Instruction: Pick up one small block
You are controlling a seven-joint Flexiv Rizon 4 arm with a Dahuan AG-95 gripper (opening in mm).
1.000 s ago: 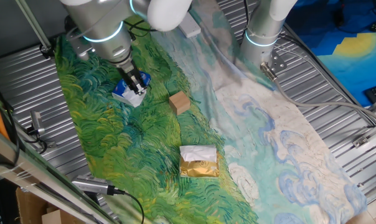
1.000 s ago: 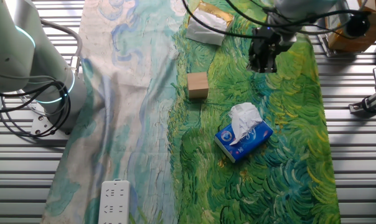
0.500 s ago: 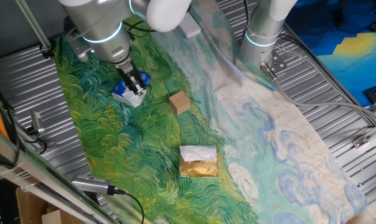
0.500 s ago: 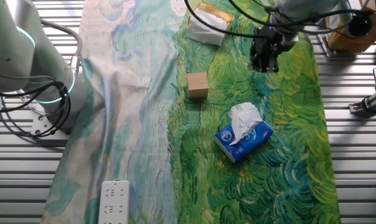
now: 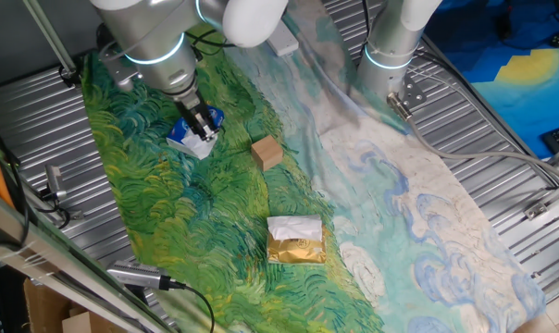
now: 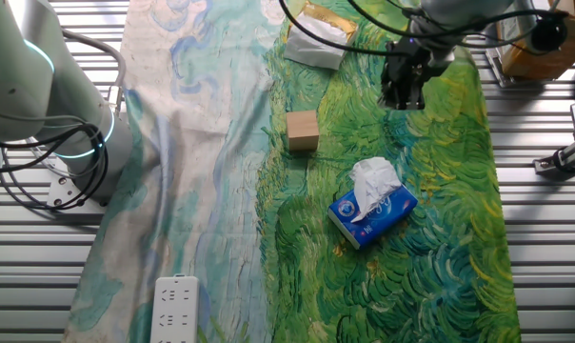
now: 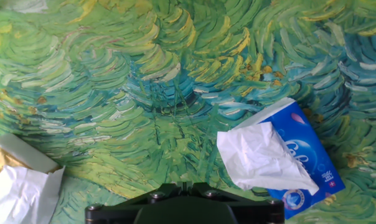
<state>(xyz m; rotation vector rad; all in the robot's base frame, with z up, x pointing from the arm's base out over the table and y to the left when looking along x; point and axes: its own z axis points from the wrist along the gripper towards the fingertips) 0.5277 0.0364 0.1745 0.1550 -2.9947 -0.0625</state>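
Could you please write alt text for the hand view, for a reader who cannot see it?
A blue tissue packet with a white tissue sticking out lies at right on a green painted cloth. A gold-and-white packet shows at lower left; no wooden block appears.

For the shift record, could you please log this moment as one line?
claw: raised above cloth, holding nothing | small block: untouched on cloth, apart from claw | tissue packet: near block | phase: pre-grasp

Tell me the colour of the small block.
Plain light brown wood; the small block shows best in the other fixed view.

No readable text anywhere; only illegible white lettering on the blue tissue packet (image 7: 300, 168).
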